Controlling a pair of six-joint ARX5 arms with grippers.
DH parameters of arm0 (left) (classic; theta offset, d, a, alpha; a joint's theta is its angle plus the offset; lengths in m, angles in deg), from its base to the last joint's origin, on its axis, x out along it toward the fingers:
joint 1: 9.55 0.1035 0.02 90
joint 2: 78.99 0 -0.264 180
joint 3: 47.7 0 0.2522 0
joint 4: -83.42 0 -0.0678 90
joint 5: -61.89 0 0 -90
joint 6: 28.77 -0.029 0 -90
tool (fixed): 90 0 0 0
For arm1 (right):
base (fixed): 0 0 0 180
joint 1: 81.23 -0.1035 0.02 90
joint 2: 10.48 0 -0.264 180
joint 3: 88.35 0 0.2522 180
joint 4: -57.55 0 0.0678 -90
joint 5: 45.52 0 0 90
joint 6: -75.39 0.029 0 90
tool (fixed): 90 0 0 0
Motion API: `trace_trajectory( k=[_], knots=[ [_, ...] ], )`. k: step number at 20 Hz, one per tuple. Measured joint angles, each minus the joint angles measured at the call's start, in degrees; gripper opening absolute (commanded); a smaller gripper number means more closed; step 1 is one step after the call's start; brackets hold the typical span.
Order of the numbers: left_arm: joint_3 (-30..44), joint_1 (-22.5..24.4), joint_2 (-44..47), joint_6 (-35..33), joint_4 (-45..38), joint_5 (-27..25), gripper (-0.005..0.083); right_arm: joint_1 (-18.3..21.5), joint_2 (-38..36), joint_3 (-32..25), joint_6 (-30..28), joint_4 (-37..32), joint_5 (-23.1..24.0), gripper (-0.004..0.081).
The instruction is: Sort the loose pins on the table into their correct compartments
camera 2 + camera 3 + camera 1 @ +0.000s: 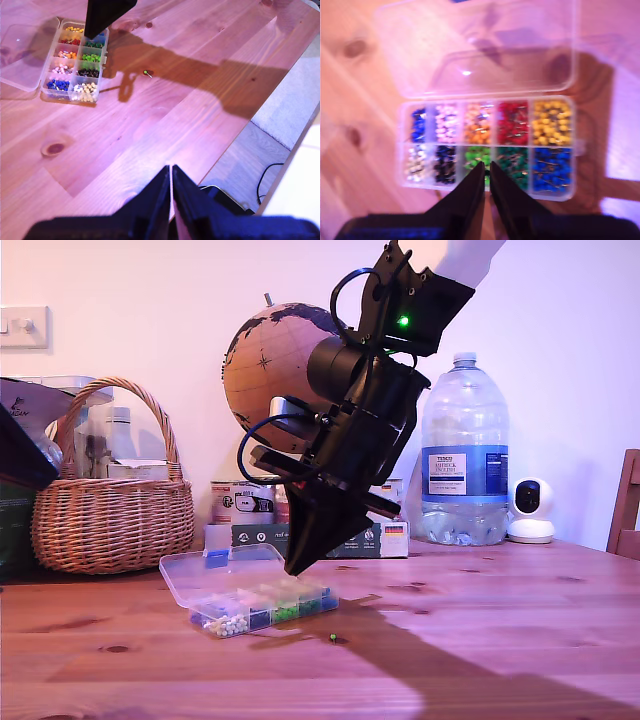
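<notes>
Fingertips first: my second gripper (pixel 485 172) is hanging right over the clear box (pixel 240 592), its two fingers (pixel 470 192) pressed almost together with just a sliver of gap. I can't tell whether there's a pin pinched in that sliver; nothing shows at the tips, and the second wrist view is blurry. The tips are sitting at the seam between the bright green cell (pixel 477 156) and the dark green cell (pixel 512 162), so my guess is you're either dropping off a green pin or just finishing that.

The box is lying open on the table (pixel 480 640) with its lid (pixel 485 45) folded flat behind it, which is why the arm can come straight down into the cells. Working outward from the box, one loose pin (pixel 147 73) with a green head is lying on the bare wood just beside it, on the exterior view's right of the box, clear of the plastic. That's the only stray pin I can make out; any others are too small or hidden.

My first gripper (pixel 171 172) is parked well away from the box, near the table edge, fingers closed on each other and holding nothing. It's probably waiting there to keep out of the other arm's way.

Next you'll likely want that green pin, and it's tiny and lying flat, so the pinch will be fiddly.
</notes>
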Motion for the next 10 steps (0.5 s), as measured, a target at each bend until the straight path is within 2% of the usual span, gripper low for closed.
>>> trace_trajectory(
  k=[10],
  knots=[
    [0.0,0.0,0.0,0.0,0.0,0.0,-0.0023,0.0,0.0,0.0,-1.3,0.1,0.6,0.0003]
  ],
)
